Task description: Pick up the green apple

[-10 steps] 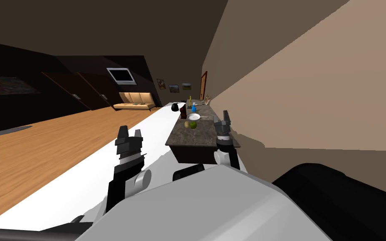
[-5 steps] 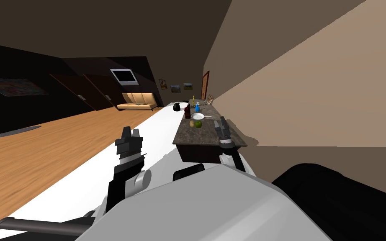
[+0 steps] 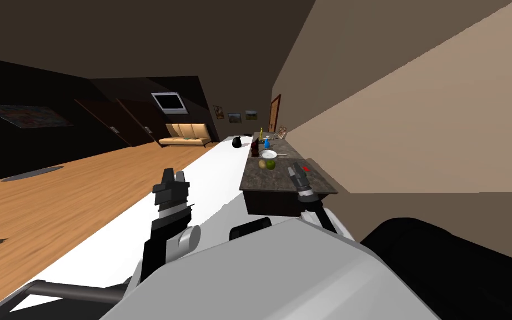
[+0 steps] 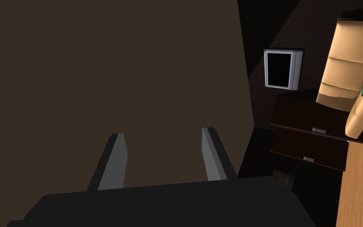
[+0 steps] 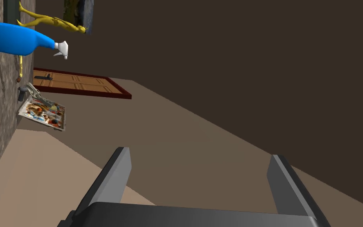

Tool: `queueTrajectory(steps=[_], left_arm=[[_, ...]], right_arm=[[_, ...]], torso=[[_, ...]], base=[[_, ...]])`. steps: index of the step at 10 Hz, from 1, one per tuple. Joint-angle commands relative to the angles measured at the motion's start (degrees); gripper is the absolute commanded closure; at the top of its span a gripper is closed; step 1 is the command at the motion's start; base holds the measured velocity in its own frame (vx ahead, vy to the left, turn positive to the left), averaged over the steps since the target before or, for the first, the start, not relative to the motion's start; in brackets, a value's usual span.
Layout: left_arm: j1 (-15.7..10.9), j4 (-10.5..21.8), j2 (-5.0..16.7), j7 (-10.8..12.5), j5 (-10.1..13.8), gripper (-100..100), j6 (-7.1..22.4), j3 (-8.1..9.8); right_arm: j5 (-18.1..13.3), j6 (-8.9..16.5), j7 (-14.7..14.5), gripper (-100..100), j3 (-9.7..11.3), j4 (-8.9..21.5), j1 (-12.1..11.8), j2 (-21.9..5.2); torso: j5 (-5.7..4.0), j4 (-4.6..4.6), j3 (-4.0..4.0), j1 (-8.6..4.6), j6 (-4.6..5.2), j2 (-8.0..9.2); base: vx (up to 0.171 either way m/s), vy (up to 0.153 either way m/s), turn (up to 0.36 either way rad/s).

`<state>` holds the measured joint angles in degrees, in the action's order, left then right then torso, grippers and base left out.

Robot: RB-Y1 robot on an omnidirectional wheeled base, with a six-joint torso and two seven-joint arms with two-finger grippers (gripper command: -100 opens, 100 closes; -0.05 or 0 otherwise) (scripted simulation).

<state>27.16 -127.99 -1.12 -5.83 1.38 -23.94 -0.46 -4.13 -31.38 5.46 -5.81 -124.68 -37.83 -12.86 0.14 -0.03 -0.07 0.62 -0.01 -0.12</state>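
Apple (image 3: 271, 164) on counter (image 3: 282, 180), just right of a yellowish fruit (image 3: 262, 164), farther off and left of right gripper (image 3: 294, 170). Right gripper and left gripper (image 3: 173, 175): jaws apart, empty. Apple probably light, rigid, smooth; pinch across widest middle.

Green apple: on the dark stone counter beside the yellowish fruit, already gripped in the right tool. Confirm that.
Not gripped. The green apple lies free on the dark stone counter beside the yellowish fruit; the right tool is empty, short of it. The head view shows this; the right wrist view shows the tool open.
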Motion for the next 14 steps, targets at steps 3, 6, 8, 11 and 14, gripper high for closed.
queueTrajectory(steps=[3, 6, 8, 11, 14], left_arm=[[-0.01, -0.01, 0.01, 0.0, 0.0, 0, 0.0, 0.0], [0.0, 0.0, 0.02, 0.0, 0.0, 0, 0.0, 0.02], [0.0, 0.0, 0.02, 0.0, 0.0, 0, 0.0, 0.02], [0.0, 0.0, 0.02, 0.0, 0.0, 0, 0.0, 0.02], [-0.02, 0.0, 0.02, 0.0, 0.0, 0, 0.0, 0.01]], right_arm=[[-2.8, -2.59, 2.44, -100, -3.76, 5.56, -5.39, -4.33], [-2.8, -2.59, 2.44, -100, -3.76, 5.74, -5.39, -4.33], [-2.8, -2.59, 2.44, -100, -3.76, 5.74, -5.39, -4.33], [-2.8, -2.59, 2.44, -100, -3.76, 5.74, -5.39, -4.33], [-4.01, -3.74, -0.8, -100, -5.44, 8.64, -8.91, -6.92]], torso=[[0.02, 0.01, 0.02, -0.15, -0.02, 0.03], [-0.13, 0.03, 0.07, -0.67, 0.0, 0.13], [-0.13, 0.03, 0.07, -0.67, -0.01, 0.12], [-0.13, 0.02, 0.05, -0.66, -0.02, 0.08], [-0.14, 0.04, 0.09, -0.72, -0.05, 0.17]], base=[[0.032, 0.129, 0.073], [0.004, 0.001, 0.01], [0.0, 0.0, 0.0], [0.004, 0.001, 0.014], [-0.012, -0.008, 0.214]])
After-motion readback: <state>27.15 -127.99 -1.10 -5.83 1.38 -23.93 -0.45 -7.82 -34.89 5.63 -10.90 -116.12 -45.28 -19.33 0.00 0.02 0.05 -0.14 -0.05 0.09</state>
